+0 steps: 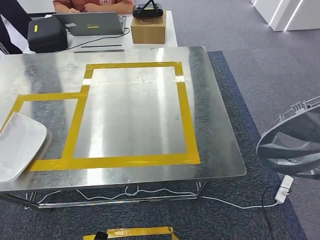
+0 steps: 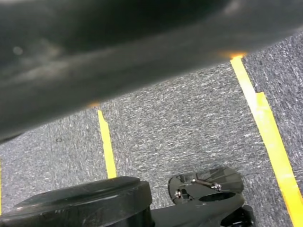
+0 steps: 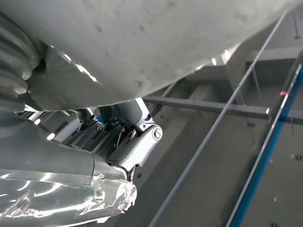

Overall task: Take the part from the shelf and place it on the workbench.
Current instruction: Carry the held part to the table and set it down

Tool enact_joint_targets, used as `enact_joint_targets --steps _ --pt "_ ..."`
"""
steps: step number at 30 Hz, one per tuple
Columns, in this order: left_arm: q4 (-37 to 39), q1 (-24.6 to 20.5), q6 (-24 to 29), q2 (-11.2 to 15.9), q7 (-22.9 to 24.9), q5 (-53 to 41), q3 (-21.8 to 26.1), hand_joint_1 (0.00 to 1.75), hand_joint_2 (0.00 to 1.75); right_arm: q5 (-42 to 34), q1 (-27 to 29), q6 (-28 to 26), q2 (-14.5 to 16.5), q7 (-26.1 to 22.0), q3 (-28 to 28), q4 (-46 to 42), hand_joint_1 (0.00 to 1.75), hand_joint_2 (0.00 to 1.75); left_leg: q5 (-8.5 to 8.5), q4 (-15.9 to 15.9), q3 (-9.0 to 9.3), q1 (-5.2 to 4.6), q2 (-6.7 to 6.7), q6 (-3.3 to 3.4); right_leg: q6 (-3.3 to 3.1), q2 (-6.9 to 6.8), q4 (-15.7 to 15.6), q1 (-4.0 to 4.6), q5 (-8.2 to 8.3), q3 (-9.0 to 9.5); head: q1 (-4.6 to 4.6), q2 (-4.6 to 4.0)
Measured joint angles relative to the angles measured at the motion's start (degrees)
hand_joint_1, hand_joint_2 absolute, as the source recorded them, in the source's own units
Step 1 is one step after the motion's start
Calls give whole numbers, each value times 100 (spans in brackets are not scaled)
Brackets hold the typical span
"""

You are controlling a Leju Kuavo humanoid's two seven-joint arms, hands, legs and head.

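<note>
Workbench: a bare metal table (image 1: 215, 125) fills the head view, its near edge running across the lower picture and its right edge slanting up toward the far corner.
Tape marks: a large yellow tape rectangle (image 1: 186, 125) frames the middle of the tabletop, with a smaller taped box joined on its left side.
Open room: inside the large rectangle the metal surface is bare; grey carpet (image 1: 264, 65) lies to the right of the table.
White piece: a pale curved panel (image 1: 19, 145) lies on the table's left end, overlapping the smaller taped box.
Part: a grey round part (image 1: 290, 140) with spokes and a ribbed rim sits at the right edge of the head view, off the table, over the carpet beside the table's near right corner.
Right hand: in the right wrist view the hand (image 3: 121, 137) lies against the part's pale underside; it grips the part.
Left hand: the left wrist view looks down at carpet with yellow floor tape (image 2: 271, 142); its fingers cannot be made out.
Far end: a laptop (image 1: 94, 22), a cardboard box (image 1: 148, 30) and a dark case (image 1: 47, 34) stand on a white desk beyond the table, with a person seated behind.
Under table: a white cable (image 1: 151, 192) trails along the floor to a power strip (image 1: 283, 189).
</note>
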Motion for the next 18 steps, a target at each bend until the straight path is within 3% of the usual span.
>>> enact_joint_targets --steps 11,18 --pt "0 -11 -9 -17 67 -99 -35 0 0 478 -778 -47 -116 39 839 919 175 175 4 0 -11 -2 -4 7 1 -7 0 0 1 -5 -1 1" --pt "0 -57 -16 -45 179 -232 -132 0 0 1104 -1626 -409 340 86 1887 2089 175 175 10 0 -8 0 -4 10 8 -7 1 2 6 -4 -1 0"
